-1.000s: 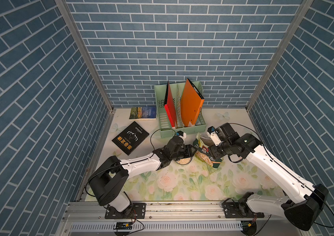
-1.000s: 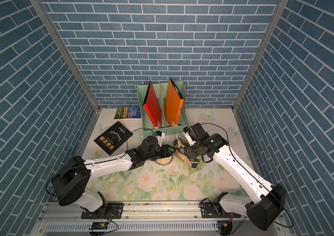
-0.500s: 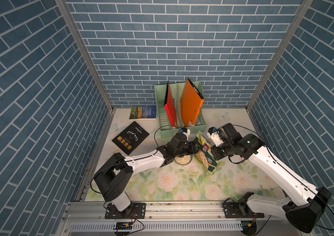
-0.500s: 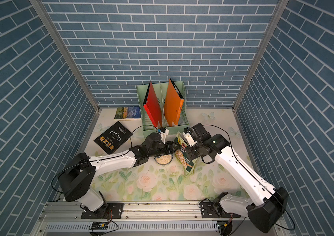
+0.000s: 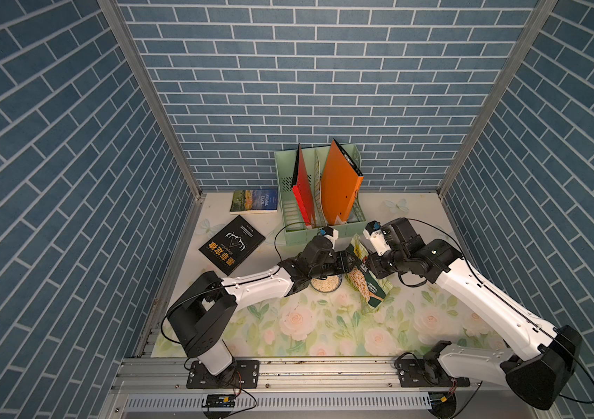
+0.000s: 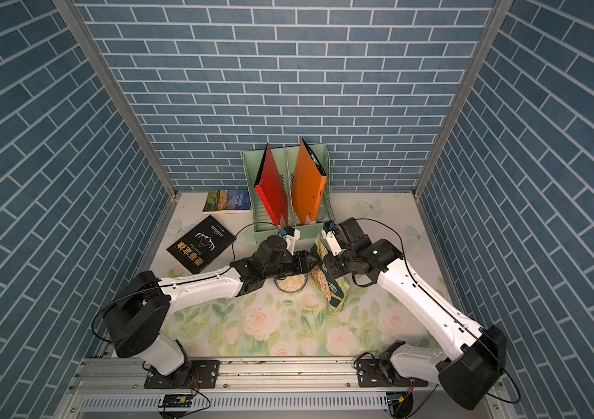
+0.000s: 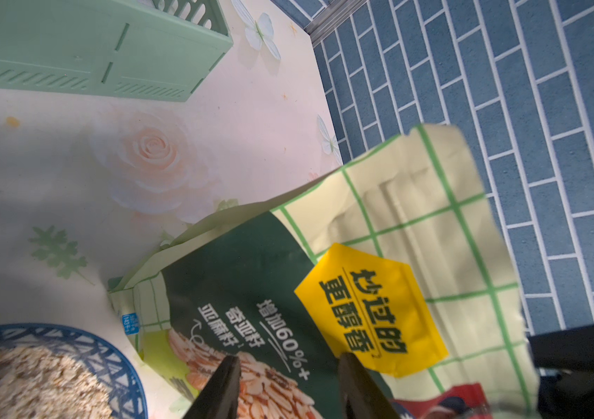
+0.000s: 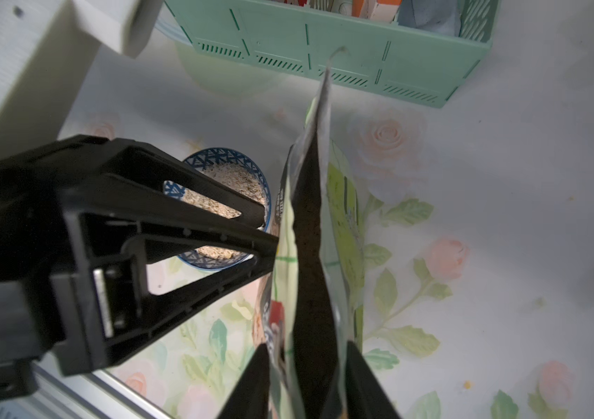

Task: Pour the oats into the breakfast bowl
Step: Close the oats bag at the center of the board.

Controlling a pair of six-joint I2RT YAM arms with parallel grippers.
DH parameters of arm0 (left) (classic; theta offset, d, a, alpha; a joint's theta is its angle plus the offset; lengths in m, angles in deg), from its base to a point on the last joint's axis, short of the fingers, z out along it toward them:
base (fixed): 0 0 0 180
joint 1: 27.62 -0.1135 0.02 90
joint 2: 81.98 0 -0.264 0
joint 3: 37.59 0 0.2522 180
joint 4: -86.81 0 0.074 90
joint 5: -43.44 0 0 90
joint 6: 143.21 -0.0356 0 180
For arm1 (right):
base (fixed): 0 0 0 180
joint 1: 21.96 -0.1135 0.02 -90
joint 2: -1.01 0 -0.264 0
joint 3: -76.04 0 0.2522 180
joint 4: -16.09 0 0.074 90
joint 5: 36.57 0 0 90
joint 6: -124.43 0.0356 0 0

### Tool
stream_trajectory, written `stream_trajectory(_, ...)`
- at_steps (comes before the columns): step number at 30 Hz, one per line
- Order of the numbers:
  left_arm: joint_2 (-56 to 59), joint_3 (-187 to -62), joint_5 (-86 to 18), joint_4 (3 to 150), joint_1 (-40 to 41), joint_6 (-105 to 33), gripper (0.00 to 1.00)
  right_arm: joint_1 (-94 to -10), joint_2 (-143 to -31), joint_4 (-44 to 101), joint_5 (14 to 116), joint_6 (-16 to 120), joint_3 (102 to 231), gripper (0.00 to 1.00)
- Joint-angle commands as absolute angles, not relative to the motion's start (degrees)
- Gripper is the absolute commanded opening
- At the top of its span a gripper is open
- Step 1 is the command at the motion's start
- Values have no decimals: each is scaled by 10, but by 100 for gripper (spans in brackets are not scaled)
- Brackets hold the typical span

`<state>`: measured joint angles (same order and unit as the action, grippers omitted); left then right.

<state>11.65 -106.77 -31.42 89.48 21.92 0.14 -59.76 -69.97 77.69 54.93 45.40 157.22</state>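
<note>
Beside the breakfast bowl (image 8: 224, 155) | our right gripper (image 8: 308, 348) pinches the pouch (image 7: 237, 261) side | left gripper (image 7: 288, 359) parted, perhaps touching | we judge it light, floppy; seam holds best

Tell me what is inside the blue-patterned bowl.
Pale oat flakes lie in the bowl, below its blue rim. In the right wrist view the left fingers cross in front of part of them. The flakes cover the bowl's bottom, so nothing beneath shows.

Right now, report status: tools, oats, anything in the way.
Right tool clamped on pouch, beside bowl. Left tool open at pouch face. Oats in bowl. Rack close behind.
</note>
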Motion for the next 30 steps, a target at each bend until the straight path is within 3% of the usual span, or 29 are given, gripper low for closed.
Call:
stream_trajectory(1,110,-1069,-323,881,223,-7,49,-594,-705,752,529,444,1584,0)
stream_trajectory(6,105,-1064,-328,878,223,-7,49,-594,-702,723,535,445,1582,0)
stream_trajectory(7,104,-1063,-329,878,223,-8,49,-593,-705,719,531,444,1582,15)
stream_trajectory(9,101,-1062,-331,877,223,-9,49,-590,-713,708,530,440,1581,29)
stream_trajectory(11,100,-1063,-332,871,223,-13,50,-587,-726,701,528,432,1583,32)
stream_trajectory(12,99,-1065,-335,867,223,-16,49,-584,-733,698,526,427,1587,28)
stream_trajectory(14,97,-1068,-339,859,223,-19,49,-578,-747,694,528,418,1594,0)
stream_trajectory(20,89,-1065,-348,856,223,-21,49,-563,-754,665,574,410,1606,0)
stream_trajectory(22,87,-1063,-350,857,223,-21,49,-559,-751,648,594,411,1604,25)
stream_trajectory(25,85,-1059,-351,856,223,-22,49,-553,-763,632,603,405,1604,33)
stream_trajectory(26,84,-1058,-351,856,223,-22,49,-550,-770,630,605,402,1606,32)
stream_trajectory(28,82,-1057,-354,854,223,-23,49,-544,-788,627,608,396,1609,20)
stream_trajectory(30,79,-1056,-358,854,223,-24,49,-539,-800,626,614,392,1614,0)
